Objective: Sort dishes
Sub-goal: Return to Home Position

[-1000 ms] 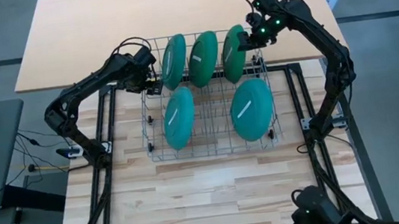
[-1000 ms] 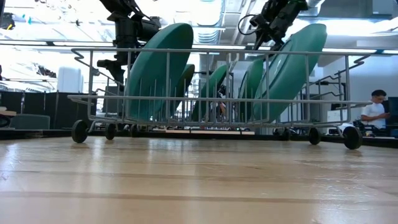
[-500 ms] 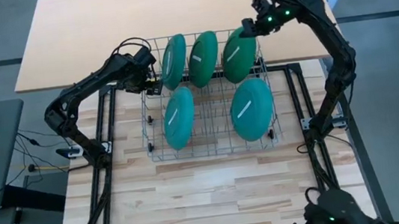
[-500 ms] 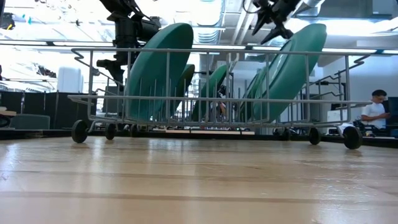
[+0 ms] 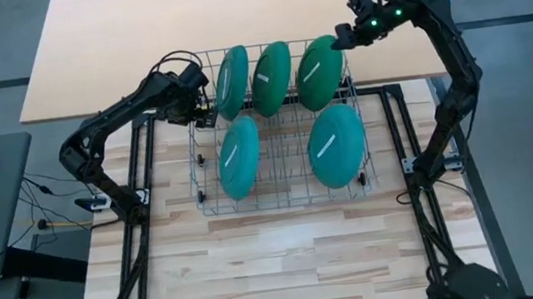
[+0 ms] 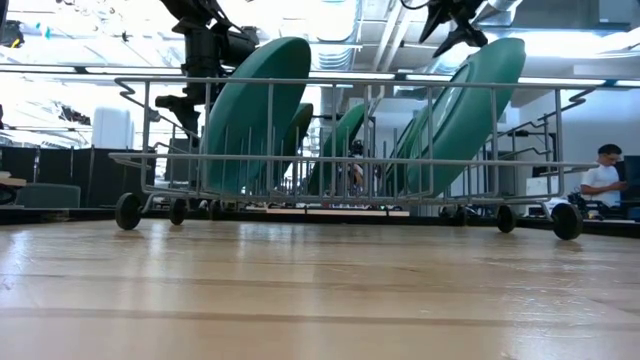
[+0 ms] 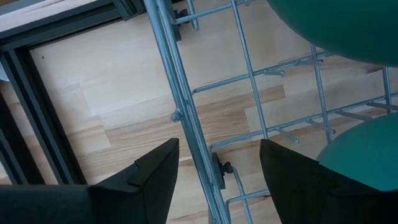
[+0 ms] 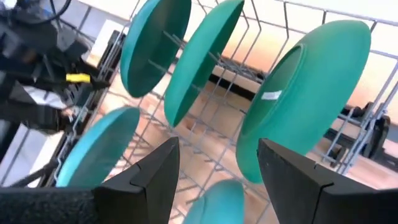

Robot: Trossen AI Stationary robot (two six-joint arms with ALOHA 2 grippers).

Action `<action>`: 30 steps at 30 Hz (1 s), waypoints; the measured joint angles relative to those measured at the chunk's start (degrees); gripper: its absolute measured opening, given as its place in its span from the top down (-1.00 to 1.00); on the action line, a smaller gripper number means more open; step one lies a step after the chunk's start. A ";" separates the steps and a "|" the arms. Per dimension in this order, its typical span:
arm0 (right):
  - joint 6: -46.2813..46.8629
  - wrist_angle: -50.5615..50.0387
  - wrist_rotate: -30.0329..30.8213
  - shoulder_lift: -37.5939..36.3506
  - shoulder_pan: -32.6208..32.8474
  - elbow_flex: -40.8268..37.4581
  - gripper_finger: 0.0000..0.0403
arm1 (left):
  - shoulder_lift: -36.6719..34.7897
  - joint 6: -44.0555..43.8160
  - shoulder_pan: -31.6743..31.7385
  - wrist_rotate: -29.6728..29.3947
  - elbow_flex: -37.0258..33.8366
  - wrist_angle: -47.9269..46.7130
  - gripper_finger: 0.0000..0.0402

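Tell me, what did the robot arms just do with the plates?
The right gripper lifted up and away from the back-right green plate, which it seems to have let go; the plate now leans back a little more. Its fingers are open. The left gripper stayed at the wire rack's left rim, and the other four plates did not move.

And the right gripper (image 5: 340,37) has let go, fingers spread, rising up and back beyond the rack's (image 5: 283,205) far right corner. The green plate (image 5: 318,71) it left there now leans back flatter.
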 joint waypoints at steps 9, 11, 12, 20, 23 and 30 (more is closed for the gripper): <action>-0.69 -5.70 -0.02 -4.87 1.19 0.10 -0.08 | -6.03 -2.17 -1.42 1.02 0.00 -2.06 -0.09; -0.03 -5.66 0.12 -6.45 1.65 0.10 -0.06 | -8.46 -2.75 -1.87 0.03 0.00 -2.08 -0.09; 0.35 -5.64 0.23 -7.29 1.90 0.10 -0.05 | -9.71 -2.88 -2.09 -0.34 0.00 -2.02 -0.09; 1.26 -5.65 0.91 -13.24 3.12 0.12 0.00 | -18.34 -4.46 -2.77 -0.81 0.00 -1.84 -0.09; 0.91 -5.67 0.87 -15.34 4.32 0.12 0.01 | -21.29 -4.07 -3.47 -0.64 0.00 -1.20 -0.09; -0.10 -5.65 0.87 -19.39 12.10 0.12 0.09 | -29.18 -3.86 -9.28 -0.15 0.00 5.16 -0.08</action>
